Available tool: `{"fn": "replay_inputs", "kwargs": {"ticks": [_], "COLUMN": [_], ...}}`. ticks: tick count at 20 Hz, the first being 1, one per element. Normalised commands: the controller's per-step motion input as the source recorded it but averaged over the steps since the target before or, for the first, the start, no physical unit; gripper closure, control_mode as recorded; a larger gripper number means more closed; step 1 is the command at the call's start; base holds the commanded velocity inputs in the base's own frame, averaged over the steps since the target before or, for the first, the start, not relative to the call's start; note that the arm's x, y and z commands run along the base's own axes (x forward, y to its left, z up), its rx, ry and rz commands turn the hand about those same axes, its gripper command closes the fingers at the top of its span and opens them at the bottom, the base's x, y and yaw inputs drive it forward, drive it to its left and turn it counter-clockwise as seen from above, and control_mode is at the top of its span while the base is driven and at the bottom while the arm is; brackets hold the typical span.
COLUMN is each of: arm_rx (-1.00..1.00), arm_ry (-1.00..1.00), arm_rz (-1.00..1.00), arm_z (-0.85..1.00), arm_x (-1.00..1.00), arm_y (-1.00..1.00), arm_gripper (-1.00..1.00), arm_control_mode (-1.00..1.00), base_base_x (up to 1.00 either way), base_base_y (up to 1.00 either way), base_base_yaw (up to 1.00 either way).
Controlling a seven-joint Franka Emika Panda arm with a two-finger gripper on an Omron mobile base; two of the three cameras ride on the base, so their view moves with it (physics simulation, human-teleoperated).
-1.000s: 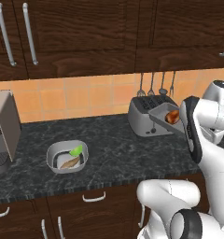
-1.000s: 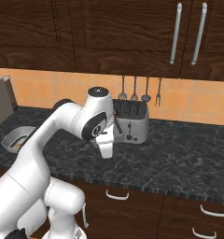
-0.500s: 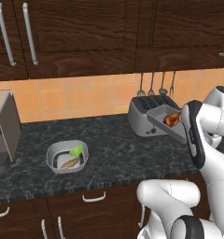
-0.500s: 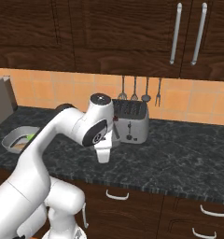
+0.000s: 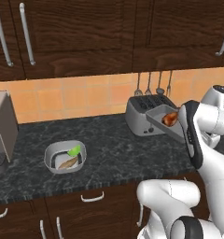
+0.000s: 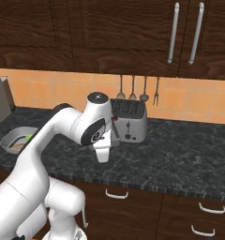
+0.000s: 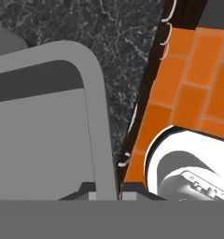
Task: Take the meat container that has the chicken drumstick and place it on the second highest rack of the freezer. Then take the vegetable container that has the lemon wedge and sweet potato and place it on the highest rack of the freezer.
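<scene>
Above the speckled counter (image 5: 114, 144), the tool (image 7: 105, 190) clamps the grey container's (image 5: 164, 122) rim.

Glossy white arm (image 6: 63, 136), dark joints, rounded segments

Kitchen: toaster (image 5: 145, 115), dark cabinets (image 5: 86, 32)

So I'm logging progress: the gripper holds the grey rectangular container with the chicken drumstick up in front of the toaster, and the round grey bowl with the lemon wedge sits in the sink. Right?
Not quite. The round grey bowl with the lemon wedge sits on the dark stone counter, not in a sink, as the left base view shows. The rest holds: the gripper grips the grey rectangular container before the toaster.
</scene>
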Motion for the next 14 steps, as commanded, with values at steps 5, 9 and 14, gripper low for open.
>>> {"fn": "replay_inputs", "kwargs": {"ticks": [5,9,14], "arm_rx": [0.00,0.00,0.00], "arm_ry": [0.00,0.00,0.00], "arm_rz": [0.00,0.00,0.00], "arm_z": [0.00,0.00,0.00], "arm_x": [0.00,0.00,0.00], "arm_y": [0.00,0.00,0.00], "arm_gripper": [1.00,1.00,1.00], "arm_control_mode": [1.00,1.00,1.00], "base_base_x": [-0.52,-0.26,-0.47], "base_base_y": [0.03,0.09,0.21], "base_base_yaw": [-0.70,-0.90,-0.73]}}
